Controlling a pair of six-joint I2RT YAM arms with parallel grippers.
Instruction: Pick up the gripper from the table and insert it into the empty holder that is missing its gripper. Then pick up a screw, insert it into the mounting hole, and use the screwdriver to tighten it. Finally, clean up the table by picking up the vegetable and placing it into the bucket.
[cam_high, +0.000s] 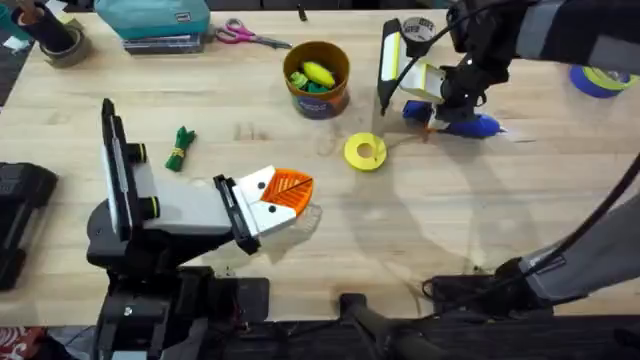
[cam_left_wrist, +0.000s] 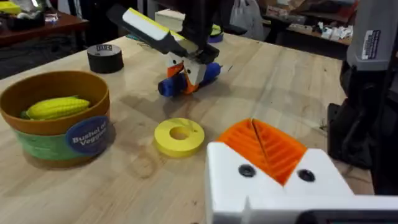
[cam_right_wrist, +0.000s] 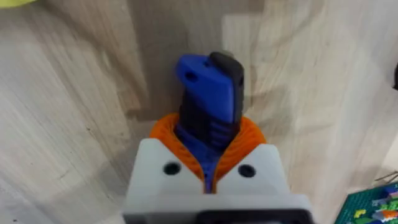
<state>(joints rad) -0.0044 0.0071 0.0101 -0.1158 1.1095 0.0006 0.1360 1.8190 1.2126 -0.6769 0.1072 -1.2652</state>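
Observation:
My right gripper (cam_high: 443, 104) is shut on the blue screwdriver (cam_high: 472, 124) at the far right of the table. Its orange pads clamp the blue body (cam_right_wrist: 208, 99), and the left wrist view shows that gripper (cam_left_wrist: 186, 70) low over the wood. My left gripper (cam_high: 288, 192) hovers mid-table, shut, its two orange ribbed pads pressed together (cam_left_wrist: 261, 146). Each white finger holder (cam_left_wrist: 277, 183) shows a dark dot below its pad. The green vegetable (cam_high: 180, 148) lies on the table left of centre. The orange-brown bucket (cam_high: 317, 78) holds a yellow toy piece. A loose gripper and a screw are out of view.
A yellow disc (cam_high: 365, 152) lies between the bucket and my left gripper. Scissors (cam_high: 250, 37), a teal box (cam_high: 155, 18) and a tape roll (cam_high: 62, 45) line the far edge. A black tape roll (cam_left_wrist: 104, 57) and blue tape (cam_high: 600, 80) sit far right.

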